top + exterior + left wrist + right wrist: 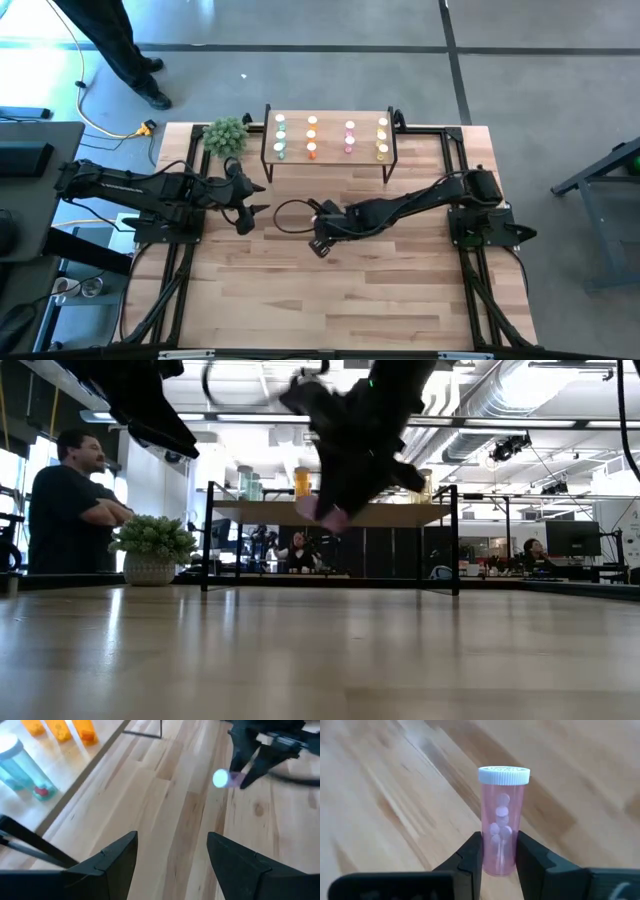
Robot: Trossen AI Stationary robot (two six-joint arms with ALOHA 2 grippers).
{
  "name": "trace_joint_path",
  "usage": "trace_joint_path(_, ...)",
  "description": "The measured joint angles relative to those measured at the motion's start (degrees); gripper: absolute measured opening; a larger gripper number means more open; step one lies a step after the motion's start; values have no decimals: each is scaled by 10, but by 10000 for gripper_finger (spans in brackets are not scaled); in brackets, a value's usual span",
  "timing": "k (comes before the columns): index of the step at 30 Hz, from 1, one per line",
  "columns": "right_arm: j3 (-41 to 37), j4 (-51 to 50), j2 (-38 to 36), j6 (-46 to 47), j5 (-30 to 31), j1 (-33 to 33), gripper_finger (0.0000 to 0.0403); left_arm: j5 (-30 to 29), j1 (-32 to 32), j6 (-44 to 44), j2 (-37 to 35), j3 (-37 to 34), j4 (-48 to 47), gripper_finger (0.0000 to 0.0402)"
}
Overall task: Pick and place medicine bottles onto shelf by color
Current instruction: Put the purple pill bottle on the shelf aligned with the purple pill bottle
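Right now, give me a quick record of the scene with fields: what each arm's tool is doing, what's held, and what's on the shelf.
right tool: shut on the pink bottle, above the table's middle
pink bottle: white cap, pale pills inside, lifted off the tabletop
left tool: open, holding nothing, waiting at the table's left side
shelf: at the far edge, carrying bottles in four colour columns, green, orange, pink, yellow
plant: left of the shelf
person: standing beyond the table, arms folded
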Motion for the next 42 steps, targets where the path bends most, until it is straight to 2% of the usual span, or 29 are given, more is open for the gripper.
trace_joint_path(4, 0, 55, -24, -85, 35, 4, 77, 0, 0, 0, 0, 0, 24, 229)
trace_joint_path(8, 0, 115, -42, -170, 43, 4, 77, 3, 0, 0, 0, 0, 45, 229)
trace_joint_path(11, 0, 148, -57, -226, 43, 4, 77, 33, 0, 2, 0, 0, 64, 229)
trace_joint_path(17, 0, 205, -98, -339, 25, 4, 77, 126, 0, 41, 0, 0, 126, 229)
trace_joint_path(25, 0, 273, -148, -478, -29, 4, 76, 147, 0, 41, 0, 0, 272, 229)
trace_joint_path(33, 1, 341, -155, -536, -52, 2, 76, 163, -1, 74, 27, 0, 417, 229)
trace_joint_path(42, 1, 362, -155, -541, -47, -1, 76, 214, -1, 91, 82, 0, 484, 229)
